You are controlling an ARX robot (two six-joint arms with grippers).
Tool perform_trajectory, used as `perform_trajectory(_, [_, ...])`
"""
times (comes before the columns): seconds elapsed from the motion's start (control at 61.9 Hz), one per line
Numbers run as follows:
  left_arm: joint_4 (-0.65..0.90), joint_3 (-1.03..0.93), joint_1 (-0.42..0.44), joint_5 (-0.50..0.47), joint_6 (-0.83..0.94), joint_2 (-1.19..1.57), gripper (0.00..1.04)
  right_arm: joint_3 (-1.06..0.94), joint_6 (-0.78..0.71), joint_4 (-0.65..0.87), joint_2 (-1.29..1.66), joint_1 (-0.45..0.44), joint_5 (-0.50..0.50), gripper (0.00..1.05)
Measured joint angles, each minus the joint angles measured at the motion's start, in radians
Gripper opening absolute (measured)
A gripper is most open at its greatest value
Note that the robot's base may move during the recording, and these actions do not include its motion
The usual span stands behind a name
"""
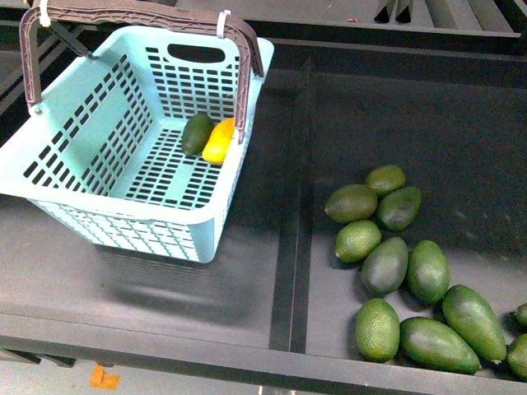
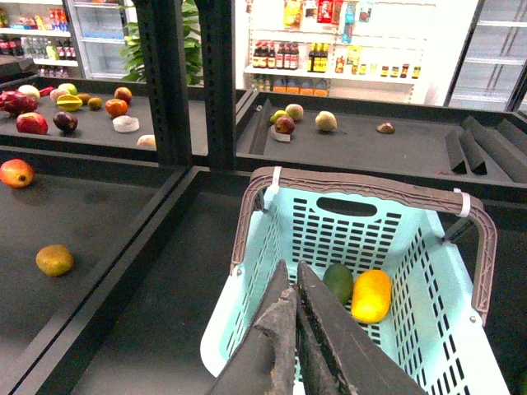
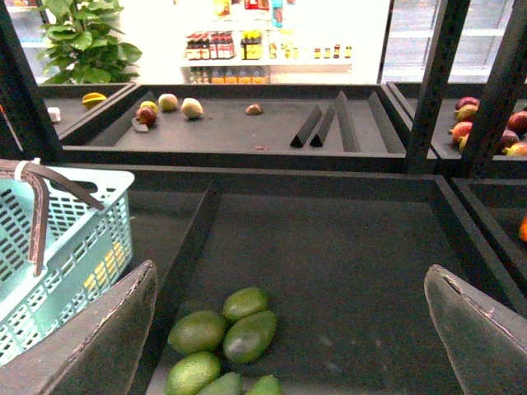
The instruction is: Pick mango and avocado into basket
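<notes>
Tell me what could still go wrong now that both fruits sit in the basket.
1. The basket sits level, with the mango and avocado resting loose against its far wall; a bump could send them rolling.
2. The shut left hand is held back from the basket's near rim and the raised handle; reaching in carelessly could snag either.
3. The open right hand is held back, clear of the loose avocados; moving in low could scatter them.

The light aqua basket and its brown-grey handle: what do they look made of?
The light aqua slotted basket looks like moulded plastic: smooth, faintly glossy walls with even, punched-looking slots. Its brown-grey swing handle also looks plastic, matte with a ribbed grip, though rubbery coating can't be ruled out. White zip ties, probably nylon, are tied around it.
</notes>
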Motion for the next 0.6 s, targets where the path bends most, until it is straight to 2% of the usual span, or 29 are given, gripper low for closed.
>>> perform_trajectory(0.598, [-0.389, -0.011, 0.000, 0.000, 0.002, -0.425, 0.02, 0.000, 0.000, 0.000, 0.000, 0.000, 0.000, 0.96])
